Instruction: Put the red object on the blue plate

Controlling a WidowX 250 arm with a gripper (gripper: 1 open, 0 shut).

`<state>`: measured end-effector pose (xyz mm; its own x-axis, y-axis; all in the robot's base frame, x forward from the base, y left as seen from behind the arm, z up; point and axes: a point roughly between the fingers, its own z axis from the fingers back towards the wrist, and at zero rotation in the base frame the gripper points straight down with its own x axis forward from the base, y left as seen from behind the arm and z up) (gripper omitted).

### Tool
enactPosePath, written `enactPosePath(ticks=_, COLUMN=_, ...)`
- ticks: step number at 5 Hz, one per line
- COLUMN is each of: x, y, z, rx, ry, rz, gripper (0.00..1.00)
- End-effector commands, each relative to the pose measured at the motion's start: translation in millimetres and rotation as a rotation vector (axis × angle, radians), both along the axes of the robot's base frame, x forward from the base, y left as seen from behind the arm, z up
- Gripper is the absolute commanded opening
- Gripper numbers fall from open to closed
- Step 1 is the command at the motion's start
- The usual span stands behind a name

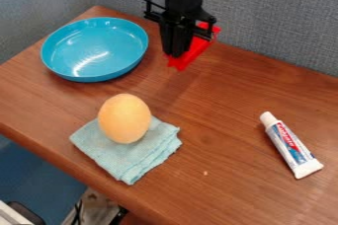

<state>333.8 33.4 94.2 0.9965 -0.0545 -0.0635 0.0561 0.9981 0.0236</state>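
Note:
The red object (192, 53) is a small red block, tilted and lifted just above the table at the back centre. My gripper (181, 51) comes straight down onto it and is shut on it, its black fingers hiding part of the block. The blue plate (93, 48) is a glossy round dish at the back left, a short way left of the gripper, with nothing in it.
An orange egg-like ball (125, 118) rests on a light blue folded cloth (126, 147) near the front edge. A white toothpaste tube (290, 143) lies at the right. A grey wall runs behind the wooden table (224, 101).

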Motion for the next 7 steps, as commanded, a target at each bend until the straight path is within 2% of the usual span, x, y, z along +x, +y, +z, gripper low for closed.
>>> enactPosePath(ticks=1, x=7.6, y=8, z=32.8, rx=0.008, ry=-0.106, rz=0.017, gripper=0.0)
enactPosePath(ticks=2, x=8.0, y=10, z=32.6, rx=0.008, ry=-0.108, rz=0.02, gripper=0.0)
enactPosePath(ticks=3, x=8.2, y=11, z=32.6, rx=0.009, ry=-0.109, rz=0.021, gripper=1.0)
enactPosePath(ticks=4, x=8.4, y=11, z=29.8, rx=0.009, ry=-0.105, rz=0.021, gripper=1.0)
enactPosePath(ticks=7, x=4.7, y=17, z=4.5, rx=0.015, ry=-0.044, rz=0.011, gripper=1.0)
